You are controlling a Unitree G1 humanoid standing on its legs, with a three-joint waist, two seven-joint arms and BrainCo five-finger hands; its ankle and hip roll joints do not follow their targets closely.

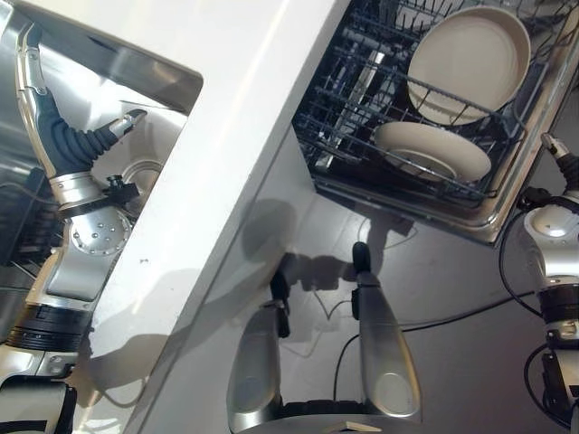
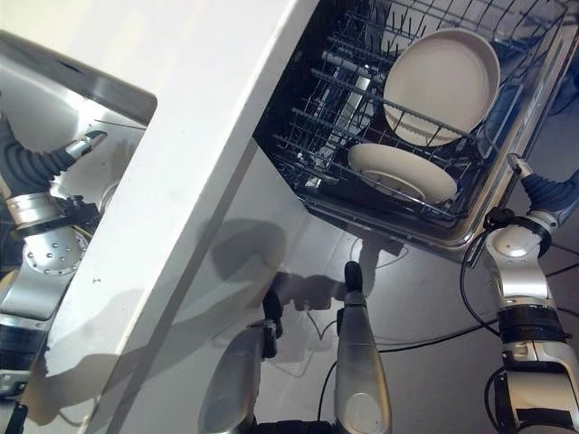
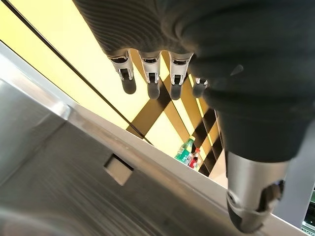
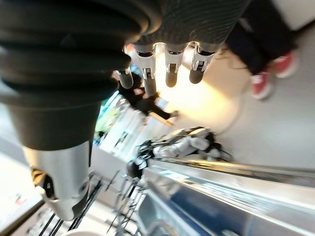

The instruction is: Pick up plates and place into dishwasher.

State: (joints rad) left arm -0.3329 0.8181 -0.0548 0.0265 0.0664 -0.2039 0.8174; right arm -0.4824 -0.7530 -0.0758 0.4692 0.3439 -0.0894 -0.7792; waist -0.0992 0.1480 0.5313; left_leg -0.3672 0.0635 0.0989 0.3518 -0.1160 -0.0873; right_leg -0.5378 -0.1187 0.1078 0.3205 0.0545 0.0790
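1. Two cream plates sit in the dishwasher rack (image 1: 362,117): the larger plate (image 1: 470,59) lies tilted back, face up, and the smaller plate (image 1: 432,149) lies tilted just below it
2. The left hand (image 3: 206,59) hangs over the steel sink (image 3: 74,187), fingers straight, holding nothing
3. The right hand (image 4: 162,39) hovers beside the open dishwasher, fingers relaxed and empty
4. A person's red shoes (image 4: 268,78) stand on the floor nearby

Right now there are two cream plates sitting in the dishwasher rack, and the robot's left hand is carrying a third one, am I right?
Not quite. Two cream plates do sit in the dishwasher rack, but the left hand carries nothing: the left wrist view shows its fingers straight and empty over the steel sink.
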